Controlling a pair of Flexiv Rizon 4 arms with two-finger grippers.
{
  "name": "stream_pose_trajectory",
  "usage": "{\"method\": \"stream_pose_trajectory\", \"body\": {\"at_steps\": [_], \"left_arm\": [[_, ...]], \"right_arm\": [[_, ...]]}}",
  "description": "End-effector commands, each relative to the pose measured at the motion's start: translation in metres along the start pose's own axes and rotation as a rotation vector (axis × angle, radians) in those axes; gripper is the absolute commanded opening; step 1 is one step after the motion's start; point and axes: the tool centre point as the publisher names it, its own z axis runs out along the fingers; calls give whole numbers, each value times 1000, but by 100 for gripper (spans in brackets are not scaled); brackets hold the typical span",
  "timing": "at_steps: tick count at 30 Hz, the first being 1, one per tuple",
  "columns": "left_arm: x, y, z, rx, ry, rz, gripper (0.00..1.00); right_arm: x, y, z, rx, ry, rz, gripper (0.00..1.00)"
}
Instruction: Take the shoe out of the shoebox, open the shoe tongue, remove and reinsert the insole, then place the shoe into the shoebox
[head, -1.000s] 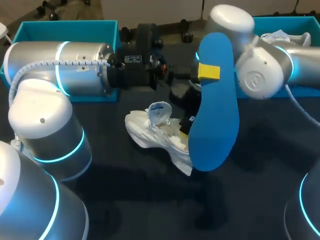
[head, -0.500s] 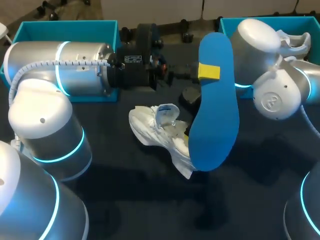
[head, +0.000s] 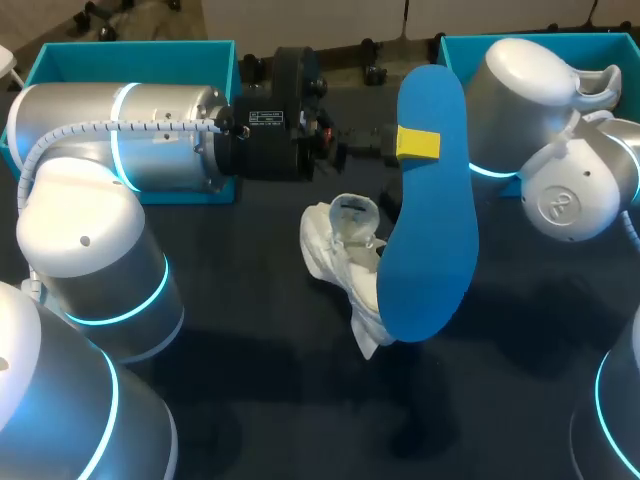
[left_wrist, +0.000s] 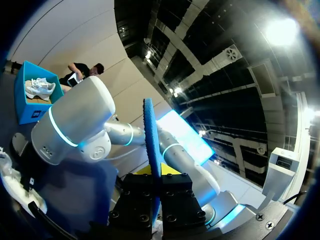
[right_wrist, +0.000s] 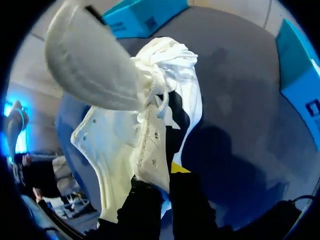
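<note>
Beside the soft white fabric sneaker (head: 345, 255), whose floppy collar our right gripper (right_wrist: 162, 182) pinches, our left gripper (left_wrist: 156, 180) clamps the light, probably bendy blue foam insole (head: 430, 230).

1. The worktop (head: 300, 420) is a dark, matte surface.
2. An open teal left shoebox (head: 60, 60) stands at its far left corner.
3. A matching right shoebox (head: 470, 45) stands at the far right, well apart from the first.
4. A white shoe (head: 345, 250) sits mid-worktop between them, toe toward the far edge. Whether it rests on the surface cannot be told.
</note>
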Motion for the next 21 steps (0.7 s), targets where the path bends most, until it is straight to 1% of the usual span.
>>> {"method": "stream_pose_trajectory", "body": {"at_steps": [1,6,8,10,11,13,16,19,21], "left_arm": [[0,2,1,4,0,1,0],[0,2,1,4,0,1,0],[0,2,1,4,0,1,0],[0,2,1,4,0,1,0],[0,2,1,4,0,1,0],[0,2,1,4,0,1,0],[0,2,1,4,0,1,0],[0,2,1,4,0,1,0],[0,2,1,4,0,1,0]], "right_arm": [[0,-13,-10,-42,-23,94,0],[5,-15,-15,-91,-49,195,0],[6,-15,-16,-100,-74,231,0],[7,-15,-16,-115,-74,256,0],[8,-15,-16,-115,-95,277,0],[10,-16,-16,-125,-94,286,0],[12,-13,-12,-109,-103,270,0],[12,-12,-5,-95,-104,289,0],[13,-12,-2,-88,-128,299,0]]}}
